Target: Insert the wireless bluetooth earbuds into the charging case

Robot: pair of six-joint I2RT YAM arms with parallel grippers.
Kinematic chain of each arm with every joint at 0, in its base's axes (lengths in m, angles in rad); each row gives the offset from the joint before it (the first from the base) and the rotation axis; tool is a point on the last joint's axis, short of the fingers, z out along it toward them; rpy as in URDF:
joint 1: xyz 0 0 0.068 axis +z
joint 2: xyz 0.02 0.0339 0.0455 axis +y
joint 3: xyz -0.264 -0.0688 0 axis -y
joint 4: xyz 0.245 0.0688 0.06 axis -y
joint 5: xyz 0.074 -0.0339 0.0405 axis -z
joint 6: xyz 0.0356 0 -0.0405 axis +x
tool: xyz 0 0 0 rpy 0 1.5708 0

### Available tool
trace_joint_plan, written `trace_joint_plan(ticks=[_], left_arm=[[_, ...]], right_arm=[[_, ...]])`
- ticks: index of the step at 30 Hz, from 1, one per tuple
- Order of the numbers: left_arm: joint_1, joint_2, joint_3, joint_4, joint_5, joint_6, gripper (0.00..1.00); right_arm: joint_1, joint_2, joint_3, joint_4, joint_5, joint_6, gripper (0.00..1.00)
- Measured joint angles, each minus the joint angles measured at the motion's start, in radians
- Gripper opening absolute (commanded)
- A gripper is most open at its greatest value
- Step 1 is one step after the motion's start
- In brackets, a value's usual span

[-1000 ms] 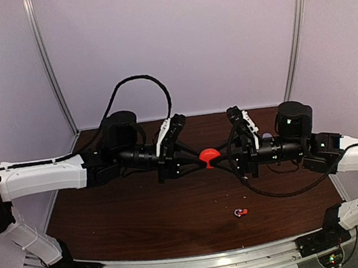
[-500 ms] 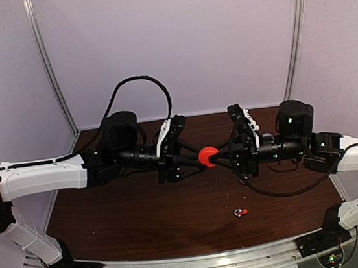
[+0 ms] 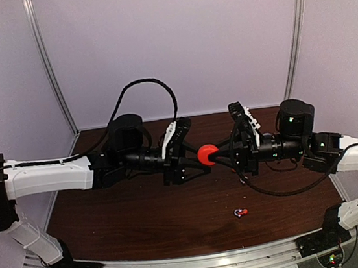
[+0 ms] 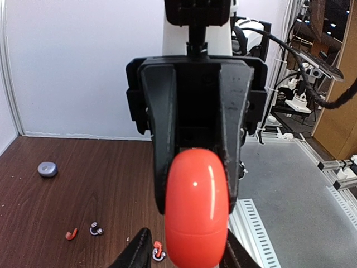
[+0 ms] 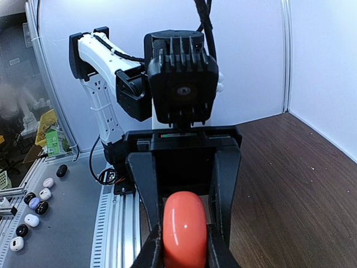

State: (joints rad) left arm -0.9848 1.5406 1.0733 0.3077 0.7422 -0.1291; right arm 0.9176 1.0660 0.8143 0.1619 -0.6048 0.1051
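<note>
Two robot arms reach in level from opposite sides and meet nose to nose above the brown table (image 3: 142,210), with a red charging case (image 3: 207,155) raised between them. The right gripper (image 3: 219,156) pinches the case, both fingers pressed against its sides. The left gripper (image 3: 194,157) faces it with fingers parted around the case. In the left wrist view, one finger (image 4: 138,254) stands clear of the red shell with a gap showing, so this gripper flanks the case rather than clamps it.

The wireless bluetooth earbuds (image 3: 241,212) lie on the table below the case, toward the arm bases and slightly to the right, well apart from all the fingers. The left wrist view shows more on the wood under the case: a red earbud (image 4: 70,234) just beside a silvery earbud (image 4: 96,229), and farther off a grey round case (image 4: 47,168).
</note>
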Motion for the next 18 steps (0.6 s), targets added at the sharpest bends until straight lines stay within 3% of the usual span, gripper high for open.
trace_joint_plan(ticks=[18], left_arm=[[-0.006,0.023,-0.010,0.167,0.000,-0.099,0.33]], right_arm=[[0.000,0.000,-0.003,0.044,0.027,0.007,0.16]])
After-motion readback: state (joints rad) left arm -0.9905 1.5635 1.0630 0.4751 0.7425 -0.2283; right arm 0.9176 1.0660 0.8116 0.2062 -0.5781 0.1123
